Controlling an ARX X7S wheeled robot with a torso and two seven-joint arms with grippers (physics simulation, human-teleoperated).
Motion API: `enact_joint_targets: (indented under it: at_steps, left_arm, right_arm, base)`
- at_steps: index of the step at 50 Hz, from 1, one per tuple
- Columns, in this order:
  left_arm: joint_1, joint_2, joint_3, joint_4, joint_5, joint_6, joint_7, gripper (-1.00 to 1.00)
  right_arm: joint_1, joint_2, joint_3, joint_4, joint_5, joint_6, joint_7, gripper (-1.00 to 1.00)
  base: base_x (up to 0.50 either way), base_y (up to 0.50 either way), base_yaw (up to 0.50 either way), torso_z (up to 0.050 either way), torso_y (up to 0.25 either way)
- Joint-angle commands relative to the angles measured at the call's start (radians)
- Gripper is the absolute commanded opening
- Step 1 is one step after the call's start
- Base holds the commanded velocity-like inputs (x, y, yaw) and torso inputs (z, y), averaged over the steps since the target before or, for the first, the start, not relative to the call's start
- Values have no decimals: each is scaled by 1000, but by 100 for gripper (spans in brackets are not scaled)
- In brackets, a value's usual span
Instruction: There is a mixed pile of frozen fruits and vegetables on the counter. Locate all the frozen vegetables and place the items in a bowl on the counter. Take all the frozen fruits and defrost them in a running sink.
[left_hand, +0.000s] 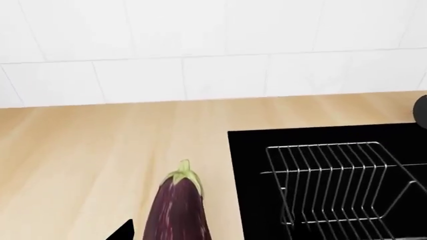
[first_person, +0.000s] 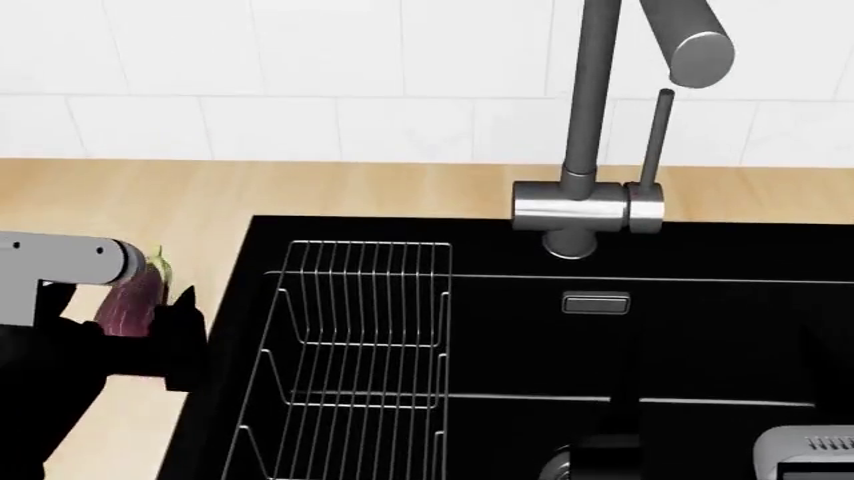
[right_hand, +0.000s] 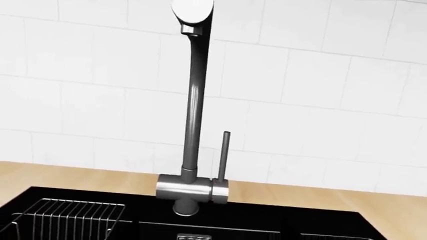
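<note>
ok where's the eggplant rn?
The eggplant is at the left arm's end, above the counter just left of the sink; in the head view it peeks out at the left edge, beside the wire rack.

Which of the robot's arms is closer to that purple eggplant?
Left. Its pincer is right at the purple eggplant over the beige counter; the right arm sits far across the black sink, facing the grey faucet.

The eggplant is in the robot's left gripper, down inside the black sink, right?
Not quite. The eggplant is at the left gripper, but it is over the wooden counter beside the sink, not inside it. The left wrist view shows this.
</note>
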Motion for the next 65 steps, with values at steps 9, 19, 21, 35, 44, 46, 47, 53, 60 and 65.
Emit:
enact_joint_targets:
  at_steps: [9, 19, 21, 35, 44, 46, 47, 53, 60, 65]
  left_arm:
    - [31, 25, 19, -139, 78, 84, 67, 100]
    - [46, 27, 33, -219, 120, 136, 73, 100]
    - [48, 30, 40, -240, 130, 151, 78, 100]
    - [44, 24, 53, -193, 143, 153, 55, -100]
    - [31, -16, 3, 51, 72, 49, -23, -100]
    - [33, -25, -32, 140, 22, -1, -53, -100]
    - [34, -28, -45, 163, 5, -16, -63, -100]
    - [81, -65, -101, 332, -64, -74, -116, -100]
    - [215, -92, -296, 557, -283, -150, -207, -100]
    - [278, -99, -344, 617, -335, -139, -219, -100]
  right_arm:
    - [-10, -16, 17, -3, -11, 0, -22, 100]
    - [2, -10, 6, -8, -3, 12, -17, 100]
    - [8, -13, -3, -7, -6, 15, -17, 100]
    - [15, -15, -21, -6, -12, 17, -18, 100]
    - [16, -14, -26, -5, -10, 18, -17, 100]
    - [19, -17, -35, -3, -15, 20, -18, 100]
    - [20, -17, -36, -4, -14, 20, -17, 100]
    - [19, -12, -25, -7, -2, 19, -10, 100]
    - [-1, -8, 21, -18, 21, -19, -12, 100]
    - [-5, -6, 17, -22, -3, -24, -14, 100]
  base:
    - [0, 0, 0, 0, 0]
    - [0, 0, 0, 0, 0]
    - [0, 0, 0, 0, 0]
    - [0, 0, 0, 0, 0]
    - [0, 0, 0, 0, 1]
    - [0, 0, 0, 0, 0]
    - [0, 0, 0, 0, 0]
    - [0, 0, 0, 0, 0]
    - [0, 0, 0, 0, 0]
    - [0, 0, 0, 0, 0]
